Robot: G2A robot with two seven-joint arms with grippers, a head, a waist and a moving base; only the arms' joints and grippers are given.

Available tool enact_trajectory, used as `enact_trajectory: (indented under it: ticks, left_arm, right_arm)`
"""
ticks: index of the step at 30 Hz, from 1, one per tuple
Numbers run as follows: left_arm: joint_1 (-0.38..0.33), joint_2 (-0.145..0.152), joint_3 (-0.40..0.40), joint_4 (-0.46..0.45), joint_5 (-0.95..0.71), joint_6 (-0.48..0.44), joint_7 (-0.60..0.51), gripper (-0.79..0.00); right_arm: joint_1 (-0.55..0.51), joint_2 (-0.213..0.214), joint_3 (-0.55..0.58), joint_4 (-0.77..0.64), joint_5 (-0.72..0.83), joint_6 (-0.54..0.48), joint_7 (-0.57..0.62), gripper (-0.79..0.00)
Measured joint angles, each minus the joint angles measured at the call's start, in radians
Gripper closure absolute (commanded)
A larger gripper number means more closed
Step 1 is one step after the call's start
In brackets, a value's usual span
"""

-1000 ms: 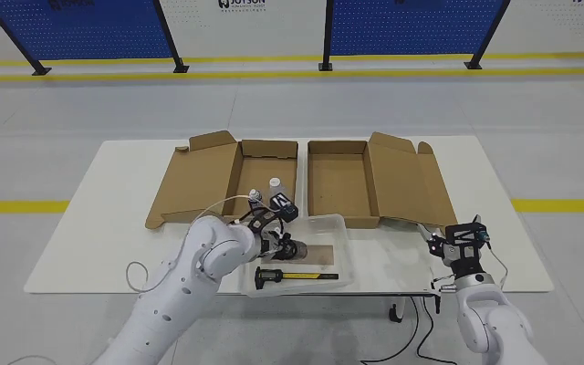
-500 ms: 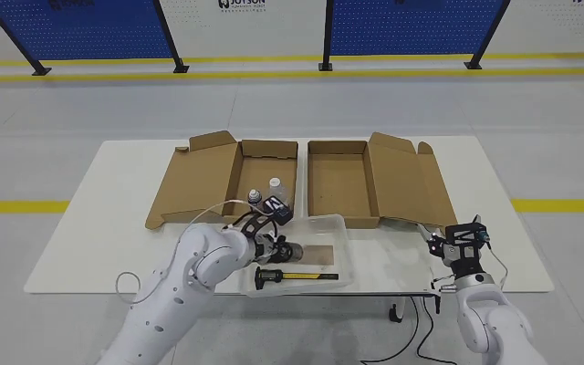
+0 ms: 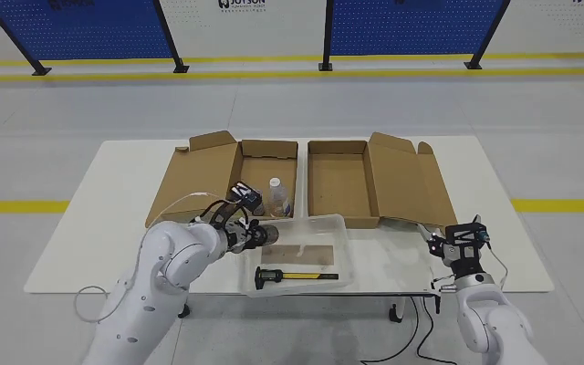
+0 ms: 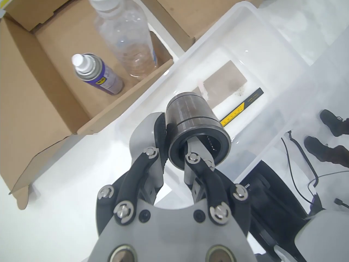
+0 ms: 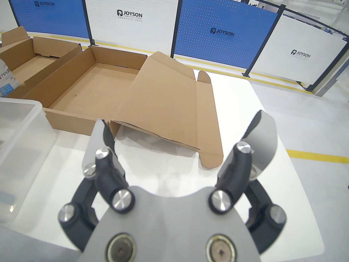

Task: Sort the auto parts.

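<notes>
Left gripper [image 4: 177, 137] clamped the bearing [image 4: 190, 121] (one finger in its bore), axis pointing away from wrist, over clear bin [image 4: 245, 9] edge; left carton [image 4: 49, 55] lay just beyond. Right gripper [image 5: 181, 122] gaped empty, well apart.

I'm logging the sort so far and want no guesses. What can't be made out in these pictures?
Caliper: left wrist view, the held bearing covers all but its yellow scale end.
Bottle: right wrist view, cut off by the picture's edge; only part of its label shows.
Clear bin: right wrist view, the edge cuts off most of it; contents unreadable.
</notes>
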Motion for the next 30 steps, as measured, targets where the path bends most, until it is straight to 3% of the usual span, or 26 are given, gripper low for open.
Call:
enact_trajectory:
  ticks: [13,30]
  left_arm:
    - [0.007,0.017,-0.069,0.0,0.064,0.007,0.018,0.0]
    - [-0.138,0.005,0.013,0.209,0.197,0.084,0.104,0.0]
  right_arm:
    - [0.0,0.0,0.0,0.0,0.0,0.0,0.0,-0.785]
    - [0.0,0.0,0.0,0.0,0.0,0.0,0.0,-0.785]
